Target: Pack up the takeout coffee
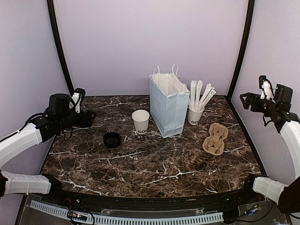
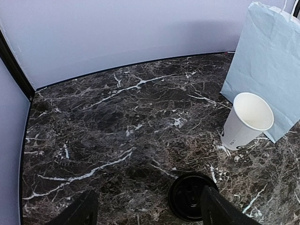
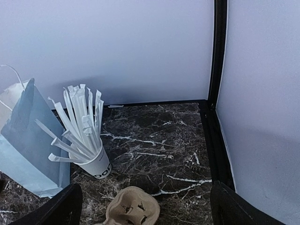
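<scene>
Takeout coffee (image 1: 140,121): a small white paper cup with dark printed letters. It stands upright and open-topped on the table, just left of the paper bag and toward the back. In the left wrist view the cup (image 2: 247,121) shows a bare white interior, with the bag directly behind it.

Table (image 1: 140,173): a dark marble-patterned surface with white veins, enclosed by pale lilac walls (image 1: 150,42).

Paper bag (image 1: 168,105): light blue and upright, with twin cord handles and an open mouth. It is the tallest object on the table and stands near the centre of the back half.

Left gripper (image 1: 89,117): at the left edge of the table, clear of every object. In its wrist view the left gripper (image 2: 147,215) has its fingers (image 2: 77,211) spread wide with nothing held. The lid lies on the table below and between them.

Right gripper (image 1: 246,101): raised beyond the right edge of the table. In its wrist view the right gripper (image 3: 150,213) has both fingers (image 3: 61,208) far apart and grips nothing.

Cup carrier (image 1: 215,138): brown moulded pulp, lying flat to the right of the bag and near the cup of sticks, with its wells vacant.

Cup of sticks (image 1: 195,115): a white cup holding long white sticks that fan upward. It stands just right of the bag. Whether the two touch cannot be told.

Lid (image 1: 112,139): round black plastic, lying flat on the table to the left of the takeout coffee and nearer the arms, apart from the cup.
</scene>
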You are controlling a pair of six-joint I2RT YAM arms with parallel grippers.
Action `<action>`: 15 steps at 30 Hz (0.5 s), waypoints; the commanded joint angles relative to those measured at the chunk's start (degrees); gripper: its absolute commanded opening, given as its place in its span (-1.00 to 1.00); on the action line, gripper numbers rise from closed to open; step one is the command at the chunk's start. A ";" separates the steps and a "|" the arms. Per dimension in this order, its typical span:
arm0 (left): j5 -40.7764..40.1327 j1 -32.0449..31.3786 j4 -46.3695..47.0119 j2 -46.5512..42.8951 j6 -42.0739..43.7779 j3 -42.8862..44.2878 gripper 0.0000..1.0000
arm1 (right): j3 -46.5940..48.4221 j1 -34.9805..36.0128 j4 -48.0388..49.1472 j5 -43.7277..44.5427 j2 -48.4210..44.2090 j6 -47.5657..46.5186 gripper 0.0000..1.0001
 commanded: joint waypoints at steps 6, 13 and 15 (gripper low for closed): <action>16.38 1.12 -2.97 3.33 -0.09 7.52 0.59 | -9.15 -1.03 4.76 -2.32 -2.34 -7.19 0.96; 19.86 -1.61 -13.45 11.40 -0.10 24.15 0.42 | -12.28 -1.36 5.87 -4.30 -2.42 -9.90 0.97; 19.86 -3.07 -17.96 15.80 0.08 30.85 0.25 | -13.11 -1.35 6.20 -5.35 -2.54 -10.82 0.97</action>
